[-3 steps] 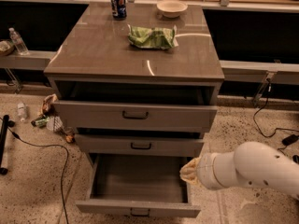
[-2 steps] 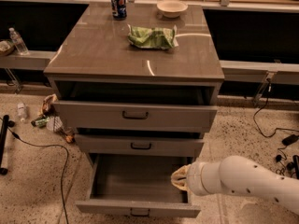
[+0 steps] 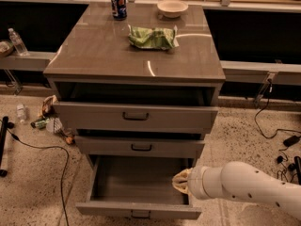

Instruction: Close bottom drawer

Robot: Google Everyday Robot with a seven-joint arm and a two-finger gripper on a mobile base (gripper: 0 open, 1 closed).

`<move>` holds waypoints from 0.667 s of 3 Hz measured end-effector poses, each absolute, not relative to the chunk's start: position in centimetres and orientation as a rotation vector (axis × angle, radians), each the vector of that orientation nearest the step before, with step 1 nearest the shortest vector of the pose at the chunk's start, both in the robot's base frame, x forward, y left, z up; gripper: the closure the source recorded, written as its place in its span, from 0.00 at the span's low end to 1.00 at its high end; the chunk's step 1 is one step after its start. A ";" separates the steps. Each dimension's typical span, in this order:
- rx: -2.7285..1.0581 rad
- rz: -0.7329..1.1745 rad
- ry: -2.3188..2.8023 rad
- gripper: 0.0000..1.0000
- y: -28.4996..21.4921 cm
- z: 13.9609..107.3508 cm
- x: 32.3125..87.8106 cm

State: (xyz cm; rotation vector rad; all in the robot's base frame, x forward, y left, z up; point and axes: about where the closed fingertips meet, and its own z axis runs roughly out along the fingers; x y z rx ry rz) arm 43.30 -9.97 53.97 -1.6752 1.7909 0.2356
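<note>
Bottom drawer (image 3: 136, 185), lowest in the cabinet (image 3: 103, 51), stands pulled well out toward the near side. Gripper (image 3: 181, 181) hovers at its right wall, presumably lining up a push; it is closed.

1. The floor (image 3: 33, 192) is pale speckled stone; a black cable (image 3: 62, 187) lies on it at the left.
2. A grey-taupe cabinet (image 3: 103, 55) stands in the middle, and its glossy top reflects warm light.
3. Behind it, a pale ledge (image 3: 254, 72) runs before dark recesses.
4. The gripper (image 3: 182, 181) is low, right of centre, at the cabinet's foot.
</note>
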 end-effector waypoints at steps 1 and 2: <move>-1.591 0.223 1.808 1.00 -13.1 48.0 42.8; -1.558 0.206 1.815 1.00 -15.6 44.1 42.0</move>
